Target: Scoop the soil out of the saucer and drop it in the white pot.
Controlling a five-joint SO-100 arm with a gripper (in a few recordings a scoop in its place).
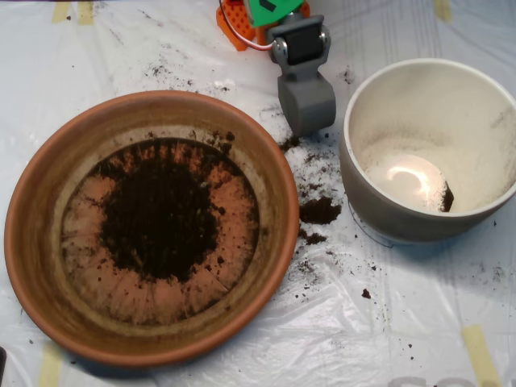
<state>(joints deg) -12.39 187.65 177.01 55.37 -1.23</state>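
While most of the soil (165, 214) lies heaped as a dark, crumbly patch in the middle of the saucer (48, 173), thinner specks spread outward over the dish's floor, following its faint radial lines and reaching up toward the far inner wall. The saucer is a wide, shallow terracotta dish that takes up the left half of the overhead view. Just off its right rim, spilled clumps (319, 211) and loose grains lie on the white plastic sheet (403, 314) that covers the table, in the gap between the saucer and the white pot (387, 218). The white pot stands to the right, close to the saucer but not touching it; its cream inner walls are dusted with a faint film, its bottom gleams with reflected light, and a small dark bit of soil sits at the lower right of its floor. The grey scoop (306, 103) hangs above the gap between the two vessels, near the pot's left rim, pointing downward from its grey bracket, with orange and green arm parts (258, 16) behind it at the top edge. Its two shells look pressed together, though whether anything is inside them cannot be told from above. Strips of yellow tape (481, 351) hold the sheet down.
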